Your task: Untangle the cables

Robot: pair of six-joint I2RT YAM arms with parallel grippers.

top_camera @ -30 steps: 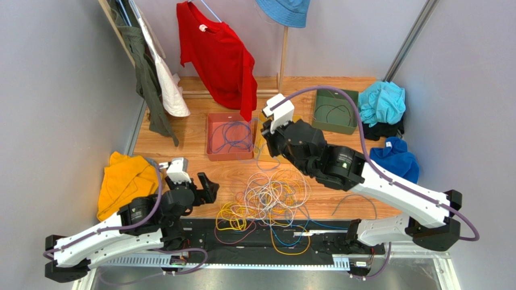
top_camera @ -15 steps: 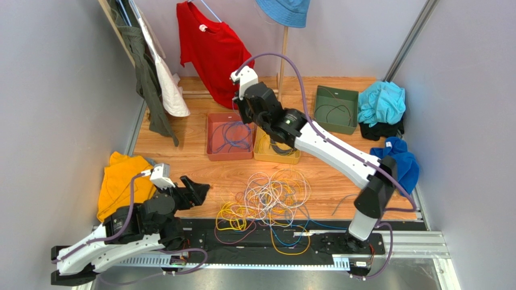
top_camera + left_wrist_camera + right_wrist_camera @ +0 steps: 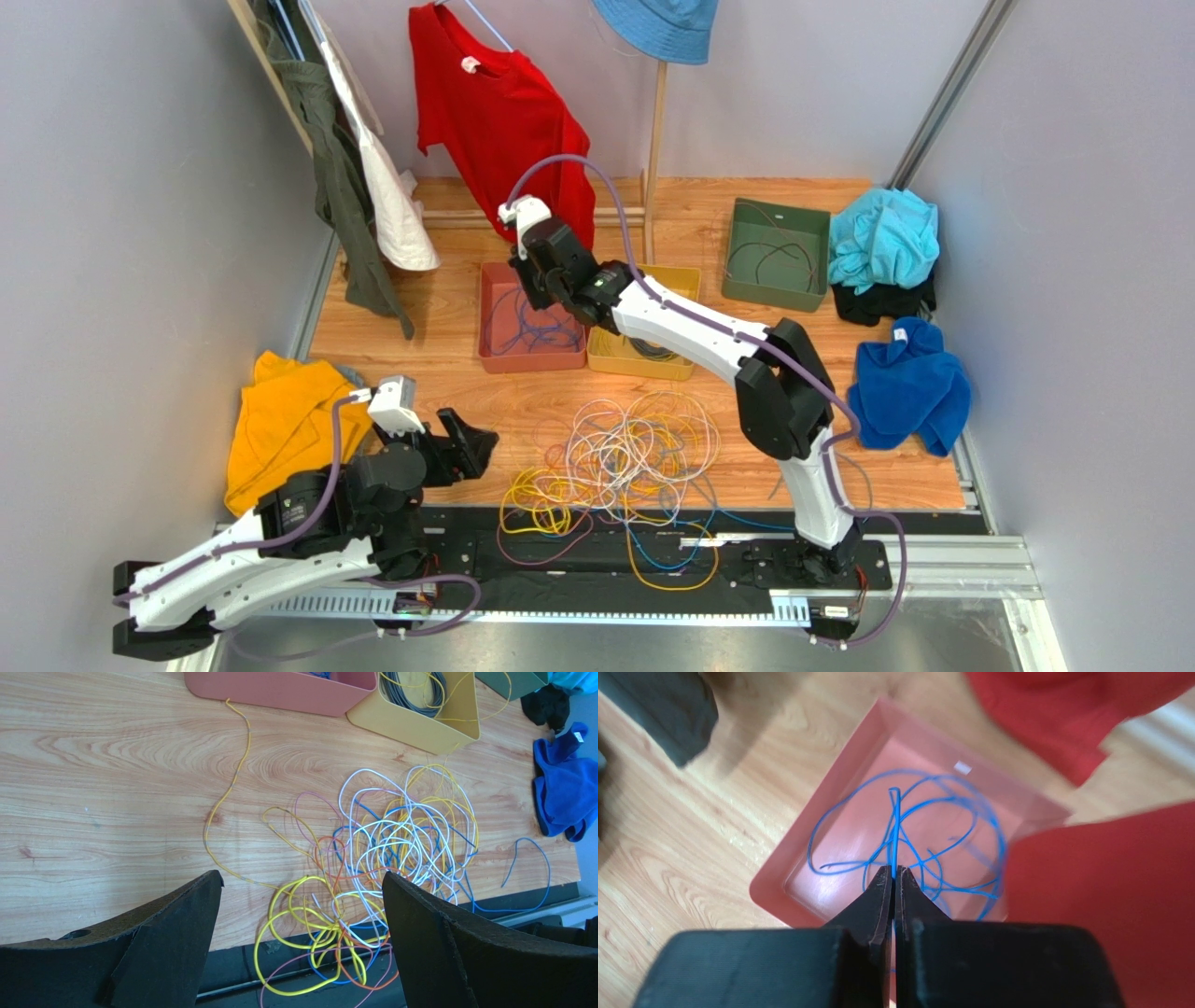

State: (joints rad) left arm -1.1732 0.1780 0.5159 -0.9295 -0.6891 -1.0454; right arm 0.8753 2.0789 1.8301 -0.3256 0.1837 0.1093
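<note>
The right claw (image 3: 894, 875) hangs over the pink tray (image 3: 840, 770), its fingers pressed together on a blue cable (image 3: 895, 822) that loops down into the tray. The left claw (image 3: 302, 878) stands wide apart, holding nothing, over bare worktop just left of the tangled cables (image 3: 631, 455) heaped at the worktop's (image 3: 421, 350) near edge.

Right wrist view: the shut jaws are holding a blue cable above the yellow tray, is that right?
Only the tray is wrong. The right wrist view shows the shut jaws holding the blue cable above the pink tray; the yellow tray stands beside it.
</note>
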